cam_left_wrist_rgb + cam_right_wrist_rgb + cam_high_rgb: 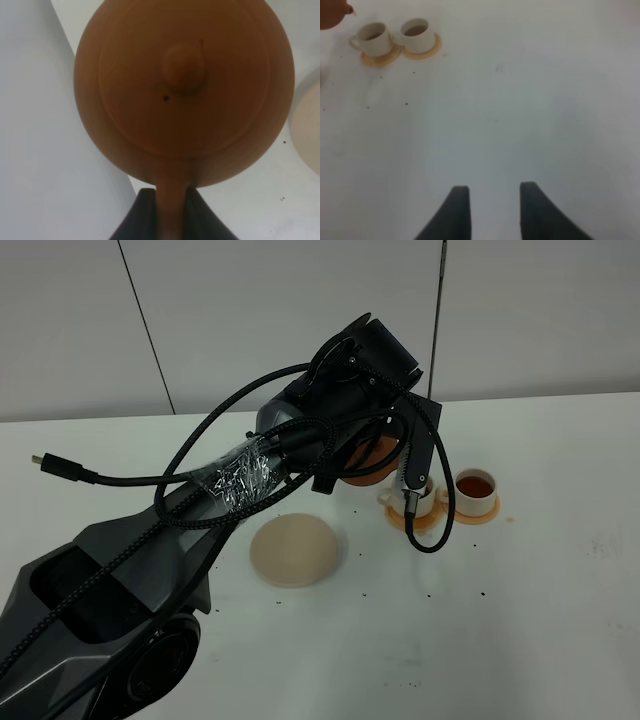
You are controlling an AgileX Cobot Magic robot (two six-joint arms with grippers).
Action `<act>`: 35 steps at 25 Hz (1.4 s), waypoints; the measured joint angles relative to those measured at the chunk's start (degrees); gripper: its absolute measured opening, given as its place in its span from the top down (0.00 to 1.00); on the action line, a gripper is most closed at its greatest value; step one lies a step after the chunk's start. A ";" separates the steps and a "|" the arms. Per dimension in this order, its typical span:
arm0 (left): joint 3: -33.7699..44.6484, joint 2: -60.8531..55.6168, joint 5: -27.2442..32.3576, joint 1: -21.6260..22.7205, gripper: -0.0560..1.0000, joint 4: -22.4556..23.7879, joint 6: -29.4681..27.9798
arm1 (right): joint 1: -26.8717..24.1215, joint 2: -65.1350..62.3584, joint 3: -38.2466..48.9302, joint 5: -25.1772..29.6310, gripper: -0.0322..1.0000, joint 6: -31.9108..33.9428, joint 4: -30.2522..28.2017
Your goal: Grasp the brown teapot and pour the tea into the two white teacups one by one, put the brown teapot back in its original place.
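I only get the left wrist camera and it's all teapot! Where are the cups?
Observer: The two white teacups stand side by side on orange coasters, just right of the brown teapot in the high view.
Operator: Is there tea in them?
Observer: The teacup farther from the teapot holds dark tea. The nearer teacup is partly hidden by the arm, so I cannot tell.
Operator: What about the other arm?
Observer: The right gripper is open, holds nothing and is away from the cups.
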 joint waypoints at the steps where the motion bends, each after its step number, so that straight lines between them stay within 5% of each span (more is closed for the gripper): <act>1: 0.00 0.00 0.00 0.00 0.79 0.01 0.00 | 0.00 0.00 0.00 0.00 0.74 0.00 0.00; 35: 0.00 0.00 2.05 -0.40 0.79 -1.67 -5.18 | 0.00 0.00 0.00 0.00 0.74 0.03 0.00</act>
